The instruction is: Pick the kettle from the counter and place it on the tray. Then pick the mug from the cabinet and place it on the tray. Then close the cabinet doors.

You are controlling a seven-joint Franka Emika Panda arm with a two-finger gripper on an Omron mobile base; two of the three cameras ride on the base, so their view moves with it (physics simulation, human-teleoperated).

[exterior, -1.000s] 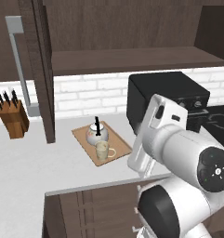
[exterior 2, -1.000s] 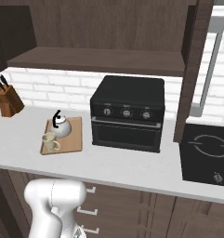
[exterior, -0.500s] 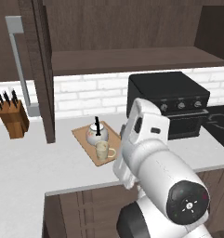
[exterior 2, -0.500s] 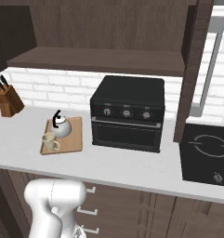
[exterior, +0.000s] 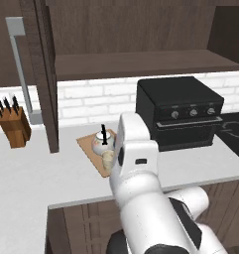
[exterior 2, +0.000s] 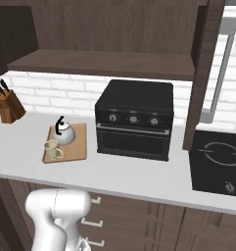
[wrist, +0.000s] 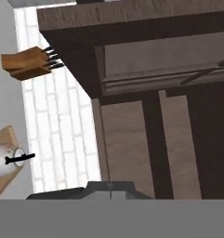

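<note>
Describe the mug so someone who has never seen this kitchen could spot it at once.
Find the black oven on the pale counter; just left of it lies a flat wooden tray. Two things stand on the tray: at the back a round white kettle with a black arched handle, at the front the mug. The mug is the shorter, cream-coloured one with an open top and a side loop handle.

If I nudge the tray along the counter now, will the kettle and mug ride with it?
Probably, if pushed slowly: the tray looks flat and stiff, with a thin rim. The squat kettle should stay put. The lighter mug near the front edge seems likelier to slide or tip.
</note>
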